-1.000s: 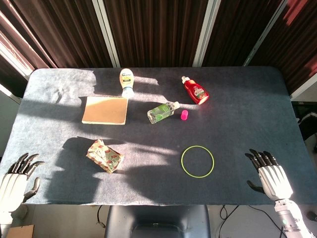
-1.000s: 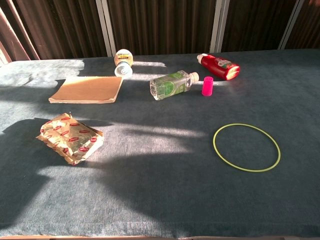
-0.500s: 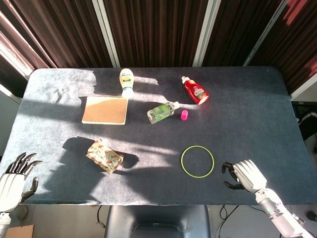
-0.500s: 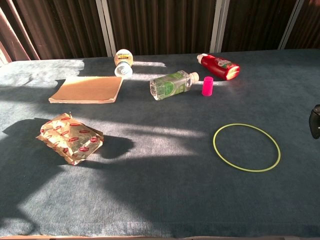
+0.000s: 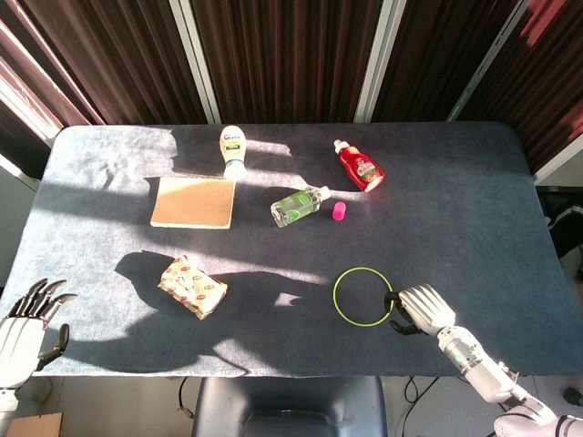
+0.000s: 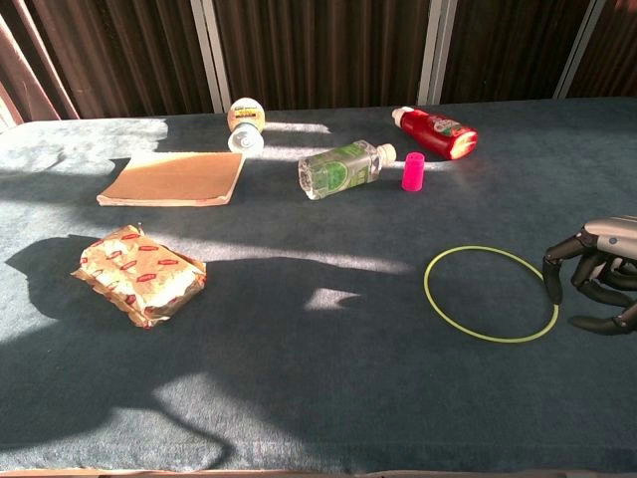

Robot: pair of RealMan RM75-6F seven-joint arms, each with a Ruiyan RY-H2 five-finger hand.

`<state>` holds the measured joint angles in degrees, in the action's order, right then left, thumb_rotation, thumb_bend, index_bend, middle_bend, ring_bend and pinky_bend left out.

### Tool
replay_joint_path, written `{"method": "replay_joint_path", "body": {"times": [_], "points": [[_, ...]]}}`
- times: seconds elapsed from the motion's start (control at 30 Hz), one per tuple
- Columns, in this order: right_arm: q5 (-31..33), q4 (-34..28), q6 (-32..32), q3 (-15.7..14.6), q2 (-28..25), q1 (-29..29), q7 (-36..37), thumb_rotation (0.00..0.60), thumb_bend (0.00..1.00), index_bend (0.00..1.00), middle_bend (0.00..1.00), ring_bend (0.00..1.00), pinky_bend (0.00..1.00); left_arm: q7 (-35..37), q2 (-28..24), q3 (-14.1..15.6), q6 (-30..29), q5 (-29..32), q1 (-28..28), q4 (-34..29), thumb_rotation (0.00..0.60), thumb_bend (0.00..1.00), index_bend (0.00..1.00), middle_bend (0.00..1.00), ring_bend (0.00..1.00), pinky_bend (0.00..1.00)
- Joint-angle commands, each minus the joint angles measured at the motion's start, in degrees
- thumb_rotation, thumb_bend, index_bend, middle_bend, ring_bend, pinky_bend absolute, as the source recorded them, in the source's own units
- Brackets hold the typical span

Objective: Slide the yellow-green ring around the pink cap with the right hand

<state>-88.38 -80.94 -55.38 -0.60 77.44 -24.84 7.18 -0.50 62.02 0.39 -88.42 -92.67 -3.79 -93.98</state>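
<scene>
We are seeing one yellow-green ring (image 5: 363, 296) lying flat, one pink cap (image 5: 339, 212) at its 12 o'clock, and three bottles. Our right hand (image 5: 420, 309), fingers curled, is sitting at the ring's 3 o'clock.

A blue-grey cloth-covered table (image 5: 474, 200) holds several items. Near the far edge, a white bottle (image 5: 234, 148) with a yellow-green label lies on its side. A flat tan board (image 5: 193, 202) lies just in front of it. A red bottle (image 5: 362, 167) lies to the right, and a clear bottle (image 5: 297, 206) with a green label lies between them, nearer the middle. A foil snack packet (image 5: 192, 286) sits toward the near left. Dark curtains (image 5: 291, 55) hang behind.
</scene>
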Motion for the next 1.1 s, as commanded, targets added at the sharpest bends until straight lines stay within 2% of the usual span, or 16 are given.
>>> {"method": "replay_joint_path", "body": {"times": [0.03, 0.37, 0.77, 0.97, 1.1], "points": [[0.53, 0.67, 0.66, -0.03, 0.81, -0.47, -0.56, 0.600, 0.42, 0.63, 0.96, 1.00, 1.00, 0.08, 0.01, -0.01, -0.05, -0.07, -0.01, 0.10, 0.600, 0.53, 0.27, 0.13, 0.07, 0.24], [2.23, 3.90, 2.77, -0.16, 3.67, -1.80, 0.46, 0.600, 0.43, 0.63, 0.96, 1.00, 1.00, 0.53, -0.05, -0.19, 0.01, 0.28, -0.07, 0.21, 0.600, 0.53, 0.27, 0.13, 0.07, 0.24], [2.57, 5.38, 3.16, -0.92, 4.68, -2.37, 0.32, 0.600, 0.44, 0.65, 0.96, 1.00, 1.00, 0.94, -0.16, -0.04, -0.34, -0.16, 0.04, 0.24, 0.600, 0.53, 0.27, 0.13, 0.07, 0.24], [2.95, 6.01, 3.00, -1.11, 4.99, -2.37, -0.28, 0.600, 0.54, 0.75, 0.96, 1.00, 1.00, 1.15, -0.18, -0.05, -0.44, -0.15, 0.09, 0.32, 0.600, 0.53, 0.27, 0.13, 0.07, 0.24], [3.39, 5.92, 2.52, -0.94, 4.83, -2.23, -0.55, 0.600, 0.56, 0.82, 0.96, 1.00, 1.00, 1.15, -0.18, -0.01, -0.50, -0.24, 0.12, 0.33, 0.600, 0.53, 0.27, 0.13, 0.07, 0.24]]}}
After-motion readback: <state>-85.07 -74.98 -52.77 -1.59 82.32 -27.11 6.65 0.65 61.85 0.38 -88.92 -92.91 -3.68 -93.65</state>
